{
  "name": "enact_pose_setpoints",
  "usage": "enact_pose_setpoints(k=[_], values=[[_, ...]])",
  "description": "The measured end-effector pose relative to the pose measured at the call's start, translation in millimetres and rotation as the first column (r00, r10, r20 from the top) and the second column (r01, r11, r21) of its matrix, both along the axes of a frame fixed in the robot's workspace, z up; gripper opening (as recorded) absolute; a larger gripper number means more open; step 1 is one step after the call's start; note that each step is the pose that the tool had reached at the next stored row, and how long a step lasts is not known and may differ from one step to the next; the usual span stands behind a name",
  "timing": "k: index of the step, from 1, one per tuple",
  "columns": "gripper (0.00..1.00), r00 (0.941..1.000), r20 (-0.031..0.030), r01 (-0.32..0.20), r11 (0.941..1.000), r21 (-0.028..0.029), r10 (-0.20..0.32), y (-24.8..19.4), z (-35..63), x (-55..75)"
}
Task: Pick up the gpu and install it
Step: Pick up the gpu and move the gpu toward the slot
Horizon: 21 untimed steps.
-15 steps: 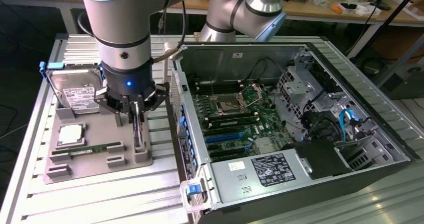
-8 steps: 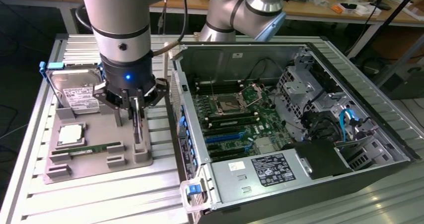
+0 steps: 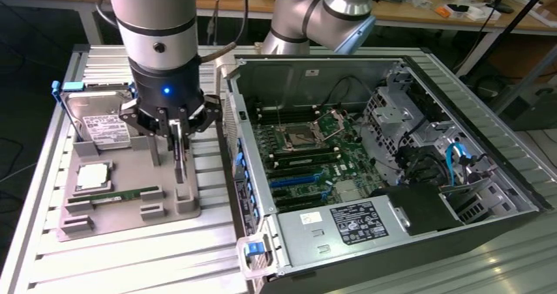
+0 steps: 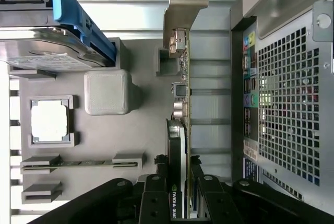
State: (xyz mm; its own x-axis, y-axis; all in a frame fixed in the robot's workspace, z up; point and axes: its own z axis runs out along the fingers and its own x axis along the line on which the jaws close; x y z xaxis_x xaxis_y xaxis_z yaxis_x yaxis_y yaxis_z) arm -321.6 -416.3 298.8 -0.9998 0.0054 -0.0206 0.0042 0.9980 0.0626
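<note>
The gpu (image 3: 179, 160) is a thin black card held on edge, with my gripper (image 3: 177, 134) shut on its upper edge. It hangs over the right-hand part of the grey holder tray (image 3: 130, 176), at or just above its slots; I cannot tell whether it still touches them. In the wrist view the gpu (image 4: 180, 130) runs edge-on away from my gripper (image 4: 180, 182), its silver bracket at the far end. The open computer case (image 3: 348, 157) lies to the exterior view's right, its motherboard (image 3: 304, 157) exposed.
On the tray (image 4: 135, 130) sit a hard drive (image 3: 100, 121) in a blue frame, a processor (image 3: 93, 175) and a green memory stick (image 3: 126, 195). The case's rear panel (image 4: 287, 104) stands close beside the card. Ribbed metal tabletop (image 3: 130, 261) surrounds the tray.
</note>
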Motion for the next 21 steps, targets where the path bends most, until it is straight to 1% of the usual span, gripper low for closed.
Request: enact_pose_setpoints(k=[21], values=[[0.27, 1.0, 0.0001, 0.0, 1.0, 0.0, 0.0, 1.3, 48.8, 0.1]])
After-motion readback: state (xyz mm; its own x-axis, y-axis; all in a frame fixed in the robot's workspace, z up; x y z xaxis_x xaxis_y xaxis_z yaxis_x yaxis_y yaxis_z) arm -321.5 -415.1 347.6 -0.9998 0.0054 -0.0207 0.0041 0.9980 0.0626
